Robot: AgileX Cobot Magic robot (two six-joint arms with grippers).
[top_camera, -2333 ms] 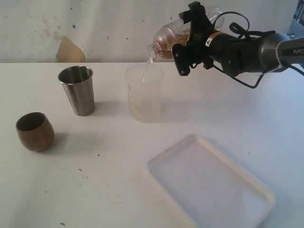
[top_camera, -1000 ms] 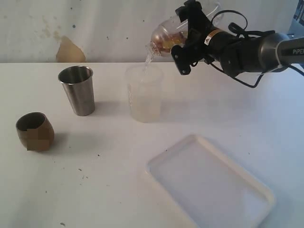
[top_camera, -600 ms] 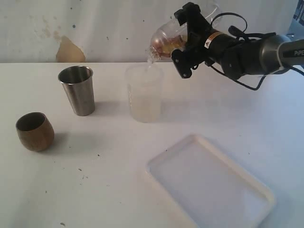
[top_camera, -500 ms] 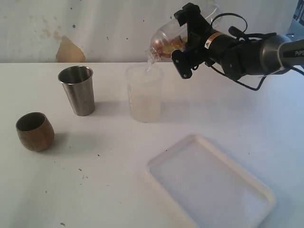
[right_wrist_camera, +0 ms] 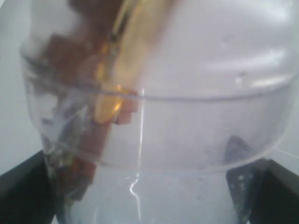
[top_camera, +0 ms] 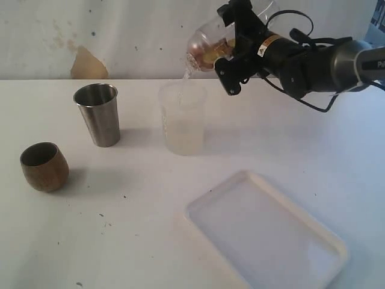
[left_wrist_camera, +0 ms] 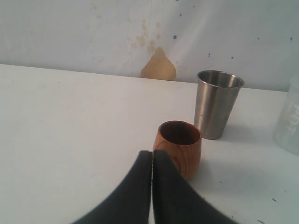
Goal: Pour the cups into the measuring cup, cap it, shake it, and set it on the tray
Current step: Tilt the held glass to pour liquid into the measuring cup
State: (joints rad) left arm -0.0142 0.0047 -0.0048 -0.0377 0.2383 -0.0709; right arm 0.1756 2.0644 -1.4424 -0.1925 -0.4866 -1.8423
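My right gripper (top_camera: pixel 231 53) is shut on a clear vessel, held tilted above the table with its mouth down and to the left. Brown and yellow pieces show inside the vessel, which fills the right wrist view between dark fingers (right_wrist_camera: pixel 21 189). A thin stream falls from it into a frosted whitish container (top_camera: pixel 182 120) standing below. The steel tumbler (top_camera: pixel 98 114) and the wooden cup (top_camera: pixel 43 167) stand upright at the left. My left gripper (left_wrist_camera: pixel 152 155) is shut and empty, well short of the wooden cup (left_wrist_camera: pixel 178 147), which looks empty. The white tray (top_camera: pixel 264 235) lies front right, bare.
The steel tumbler (left_wrist_camera: pixel 216 105) stands behind the wooden cup, with the frosted container (left_wrist_camera: pixel 290 123) at that view's edge. A wall with a brown patch (top_camera: pixel 87 65) closes off the back of the white table (top_camera: pixel 132 229). The right arm (top_camera: pixel 319 63) reaches in from the right.
My right gripper has lifted the clear vessel slightly up and to the left, tipping it a little more; the stream keeps falling. The left gripper, cups and tray have not moved.
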